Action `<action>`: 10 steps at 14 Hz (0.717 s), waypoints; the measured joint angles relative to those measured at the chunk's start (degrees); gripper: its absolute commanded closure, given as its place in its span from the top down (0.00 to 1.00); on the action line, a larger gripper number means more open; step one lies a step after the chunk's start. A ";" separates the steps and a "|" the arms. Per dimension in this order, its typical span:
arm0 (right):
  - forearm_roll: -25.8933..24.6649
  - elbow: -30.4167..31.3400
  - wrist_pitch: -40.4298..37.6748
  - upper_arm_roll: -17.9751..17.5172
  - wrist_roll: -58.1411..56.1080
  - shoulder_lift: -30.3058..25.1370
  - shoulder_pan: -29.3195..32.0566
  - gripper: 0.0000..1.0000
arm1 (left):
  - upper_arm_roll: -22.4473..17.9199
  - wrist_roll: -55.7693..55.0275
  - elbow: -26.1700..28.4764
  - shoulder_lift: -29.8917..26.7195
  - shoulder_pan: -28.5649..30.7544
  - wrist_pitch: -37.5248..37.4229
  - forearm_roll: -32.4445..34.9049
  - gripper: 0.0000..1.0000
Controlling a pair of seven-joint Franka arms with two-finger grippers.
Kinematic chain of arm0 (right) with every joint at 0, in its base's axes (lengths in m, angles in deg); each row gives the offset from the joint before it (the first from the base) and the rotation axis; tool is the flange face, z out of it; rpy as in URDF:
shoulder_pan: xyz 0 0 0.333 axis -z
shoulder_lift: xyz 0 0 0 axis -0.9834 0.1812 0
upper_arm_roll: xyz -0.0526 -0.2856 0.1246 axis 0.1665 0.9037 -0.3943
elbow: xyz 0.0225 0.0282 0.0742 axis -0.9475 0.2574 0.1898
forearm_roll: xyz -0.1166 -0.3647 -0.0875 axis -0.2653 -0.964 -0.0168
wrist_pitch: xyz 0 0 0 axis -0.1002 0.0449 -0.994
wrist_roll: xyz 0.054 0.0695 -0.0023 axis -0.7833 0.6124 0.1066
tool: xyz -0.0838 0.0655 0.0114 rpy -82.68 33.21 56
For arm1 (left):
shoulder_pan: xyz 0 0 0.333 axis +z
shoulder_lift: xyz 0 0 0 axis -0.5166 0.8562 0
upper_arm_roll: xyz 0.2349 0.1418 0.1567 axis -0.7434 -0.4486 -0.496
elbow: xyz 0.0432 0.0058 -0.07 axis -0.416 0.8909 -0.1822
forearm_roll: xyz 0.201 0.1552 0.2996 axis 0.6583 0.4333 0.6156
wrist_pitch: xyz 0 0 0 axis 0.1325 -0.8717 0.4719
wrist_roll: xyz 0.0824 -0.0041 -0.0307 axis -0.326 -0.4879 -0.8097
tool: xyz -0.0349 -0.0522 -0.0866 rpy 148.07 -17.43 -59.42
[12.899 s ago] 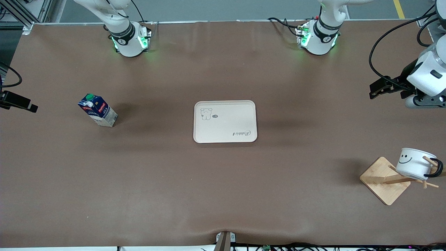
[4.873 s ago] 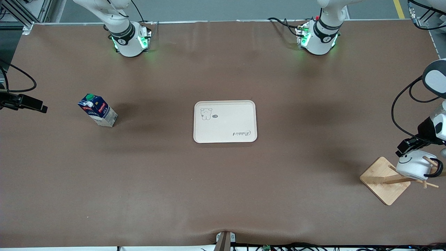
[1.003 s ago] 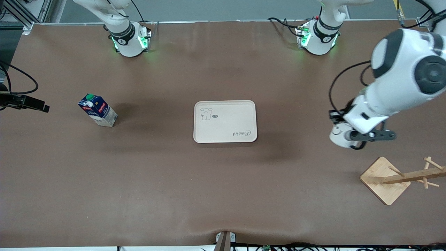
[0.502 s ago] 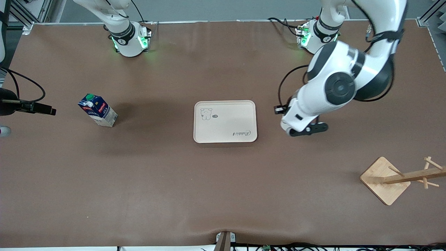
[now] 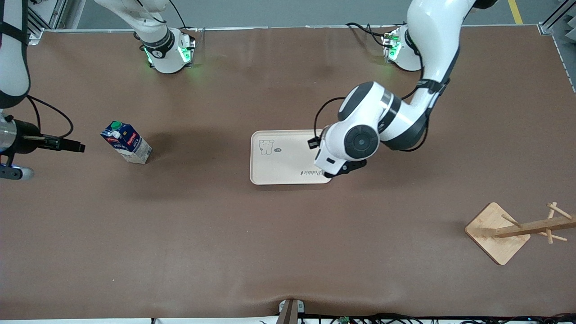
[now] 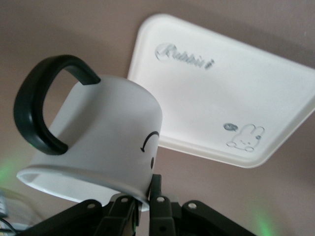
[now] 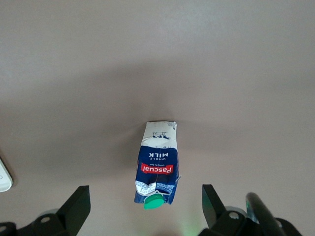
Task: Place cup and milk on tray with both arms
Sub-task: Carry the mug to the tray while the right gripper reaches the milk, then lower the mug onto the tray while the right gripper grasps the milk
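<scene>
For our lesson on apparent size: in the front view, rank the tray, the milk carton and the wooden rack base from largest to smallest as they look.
1. tray, clearly largest, though the left arm covers one end.
2. wooden rack base.
3. milk carton.
The last two look close, and the standing carton rises toward the camera, so their order is unsure.

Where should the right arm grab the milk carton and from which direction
Probably the milk is best gripped across its flat side walls, mid-body, below the sloped top and green cap. It stands upright on the table, so coming down from above looks sensible; the right tool already hovers over it with fingers spread wider than the carton.
</scene>
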 measured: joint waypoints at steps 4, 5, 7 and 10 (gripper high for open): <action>0.00 10.87 5.49 -0.01 3.10 -4.78 0.00 1.00 | -0.27 -0.15 -0.80 4.69 0.13 0.33 -6.49 0.00; 0.00 13.72 6.98 -0.01 3.35 -6.13 0.00 1.00 | -0.33 -0.15 -0.85 5.64 0.17 0.45 -6.92 0.00; 0.02 20.04 11.55 -0.01 3.54 -9.02 0.00 1.00 | -0.36 -0.18 -0.91 7.32 0.16 0.59 -7.97 0.00; 0.02 29.09 18.31 -0.01 3.58 -12.81 0.00 1.00 | -0.33 -0.29 -0.93 9.09 -0.62 1.72 -9.52 0.00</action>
